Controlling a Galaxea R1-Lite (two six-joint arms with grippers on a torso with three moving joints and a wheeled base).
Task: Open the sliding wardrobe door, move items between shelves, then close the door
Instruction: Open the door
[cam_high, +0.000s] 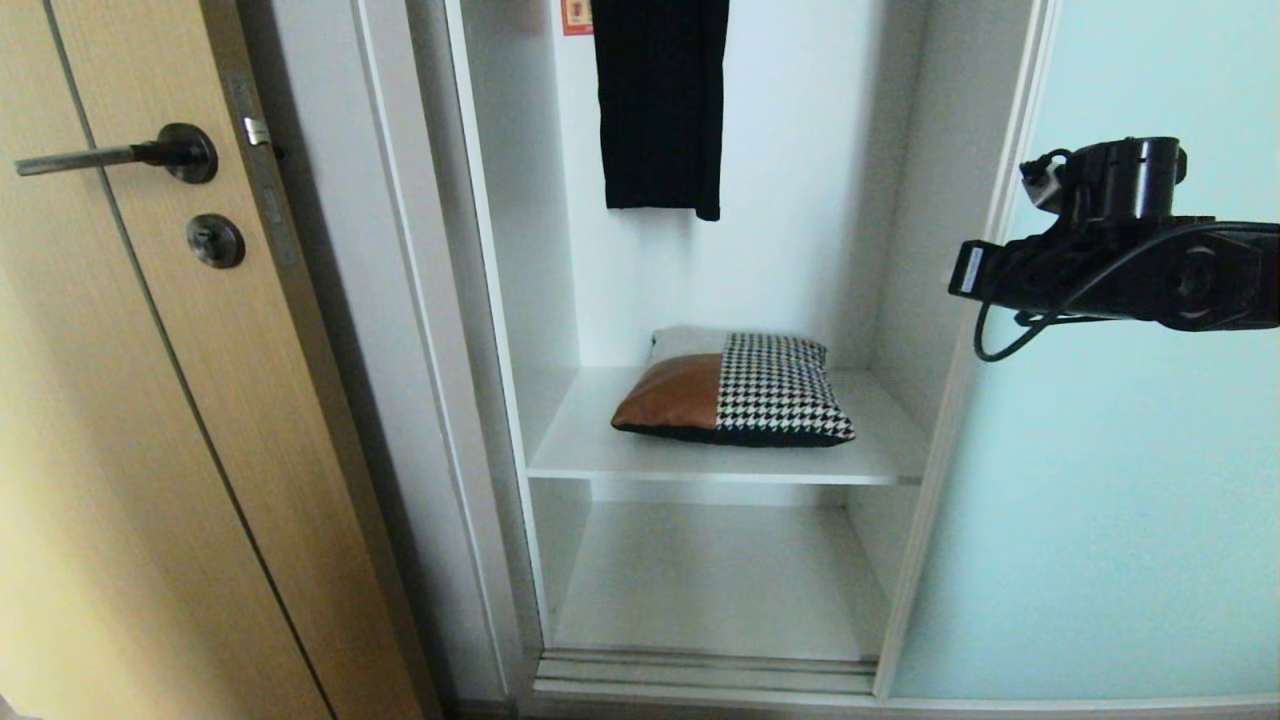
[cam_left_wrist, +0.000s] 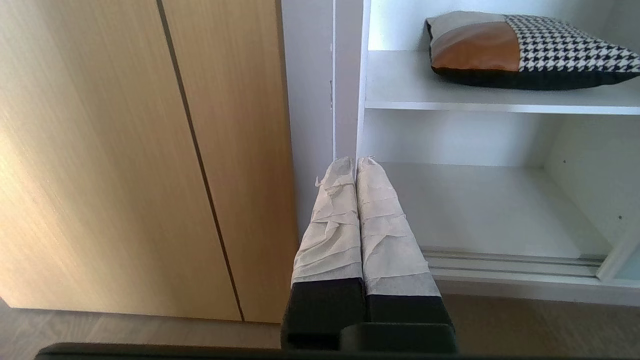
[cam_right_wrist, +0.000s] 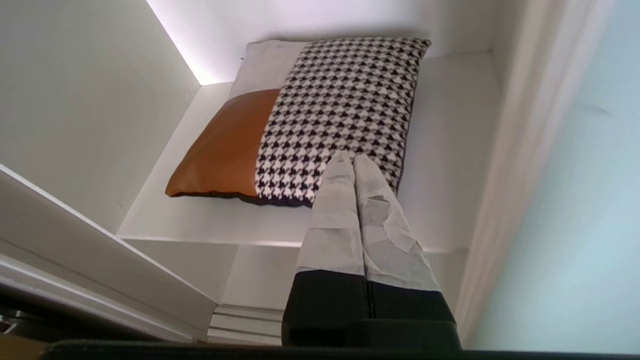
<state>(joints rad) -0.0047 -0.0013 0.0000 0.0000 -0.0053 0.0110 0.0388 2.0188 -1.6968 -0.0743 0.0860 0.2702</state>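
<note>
Head view: the sliding wardrobe door is seen already slid aside at 3 o'clock, so the moving of items between shelves is judged the step in hand. The patchwork cushion, rust-brown and houndstooth over black, lies on the upper shelf; the lower shelf is below it at 6 o'clock. The right end effector is pressed shut, empty, held before the cushion, apart from it as far as can be told. Next, the fingers would need parting for a grasp. The left end effector is parked shut, empty.
</note>
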